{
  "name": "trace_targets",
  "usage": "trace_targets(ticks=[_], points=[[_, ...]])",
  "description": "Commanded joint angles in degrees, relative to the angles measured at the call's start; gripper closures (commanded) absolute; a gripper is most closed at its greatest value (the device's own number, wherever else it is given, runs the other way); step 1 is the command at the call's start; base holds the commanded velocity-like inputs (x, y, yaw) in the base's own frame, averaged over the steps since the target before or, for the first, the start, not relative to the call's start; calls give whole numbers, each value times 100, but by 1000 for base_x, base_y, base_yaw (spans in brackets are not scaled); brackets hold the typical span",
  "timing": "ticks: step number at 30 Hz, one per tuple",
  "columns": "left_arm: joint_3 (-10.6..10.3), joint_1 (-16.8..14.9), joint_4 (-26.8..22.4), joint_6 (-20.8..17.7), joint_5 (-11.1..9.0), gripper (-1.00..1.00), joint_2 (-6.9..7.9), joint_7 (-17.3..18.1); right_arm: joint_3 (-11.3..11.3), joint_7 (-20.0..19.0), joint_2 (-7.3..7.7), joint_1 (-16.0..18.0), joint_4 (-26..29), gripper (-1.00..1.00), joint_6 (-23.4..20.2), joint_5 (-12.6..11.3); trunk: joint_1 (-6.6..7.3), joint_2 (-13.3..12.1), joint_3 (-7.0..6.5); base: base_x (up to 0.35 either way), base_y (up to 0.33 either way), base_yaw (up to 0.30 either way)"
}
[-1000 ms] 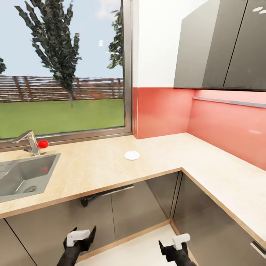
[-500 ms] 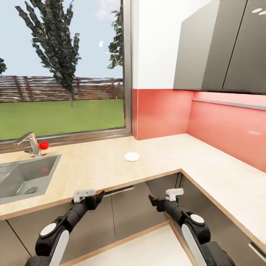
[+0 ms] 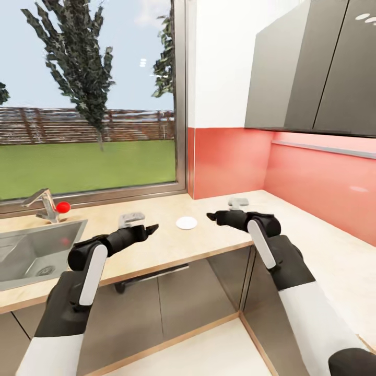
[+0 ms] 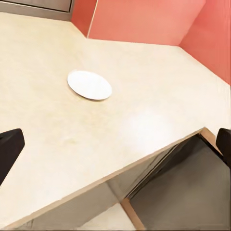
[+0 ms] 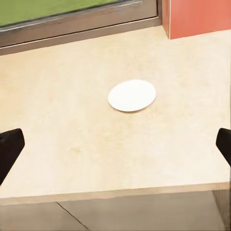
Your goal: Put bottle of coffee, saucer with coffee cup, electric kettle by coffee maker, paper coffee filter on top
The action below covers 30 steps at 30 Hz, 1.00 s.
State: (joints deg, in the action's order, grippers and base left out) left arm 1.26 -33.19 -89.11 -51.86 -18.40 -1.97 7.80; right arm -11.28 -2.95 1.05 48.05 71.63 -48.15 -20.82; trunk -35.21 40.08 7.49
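A small white saucer (image 3: pixel 186 223) lies flat on the light wooden countertop (image 3: pixel 156 245), near the middle of the run under the window. My left gripper (image 3: pixel 149 228) hovers just above the counter to the saucer's left, open, its tip pointing at the saucer. On the other side my right gripper (image 3: pixel 212 215) is also open and empty, level with the saucer. The left wrist view has the saucer (image 4: pixel 89 84) ahead between the dark fingertips (image 4: pixel 9 150). In the right wrist view the saucer (image 5: pixel 132 95) lies ahead, with widely spread fingertips (image 5: pixel 224 143).
A steel sink (image 3: pixel 36 250) with a faucet (image 3: pixel 44 202) and red knob (image 3: pixel 63 207) sits at the left. The counter turns a corner along the red backsplash (image 3: pixel 318 183) at the right. Grey wall cabinets (image 3: pixel 313 68) hang above; a handle (image 3: pixel 151 274) juts from the base cabinet.
Both arms have risen from below the counter's edge to counter height and reached forward, ending on either side of the saucer. The saucer has not moved.
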Motion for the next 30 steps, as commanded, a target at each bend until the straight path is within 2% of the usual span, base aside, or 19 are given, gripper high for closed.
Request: trace_targets(ticks=[1,4,6,10,12,16,30], points=[[14,-59,52,-96,35,-100,-5,27,-4,-31,-13,124,-111,-100,-65,35,21,-33,-7,0,0,0],[83,-411,597,-329,37,-100,-5,-217,6,-31,-112,599,-859,-100,-187,33,87,-153,-61,0,0,0],[245,-624,1118,-395,33,-100,0,-331,19,-36,-137,713,-1126,-100,-210,-70,131,-233,-97,0,0,0],[481,-724,1464,-423,25,-100,92,-380,16,-84,-133,760,-1229,-100,-214,-363,219,-394,-169,0,0,0],[569,-742,1531,-427,20,-100,144,-389,13,-95,-132,768,-1248,-100,-204,-485,263,-474,-205,0,0,0],[593,-750,1557,-430,20,-100,243,-388,8,-100,-131,769,-1257,-100,-195,-540,350,-634,-277,0,0,0],[479,-742,1575,-430,15,-100,217,-376,3,-93,-140,741,-1291,-100,-196,-546,658,-1196,-528,0,0,0]])
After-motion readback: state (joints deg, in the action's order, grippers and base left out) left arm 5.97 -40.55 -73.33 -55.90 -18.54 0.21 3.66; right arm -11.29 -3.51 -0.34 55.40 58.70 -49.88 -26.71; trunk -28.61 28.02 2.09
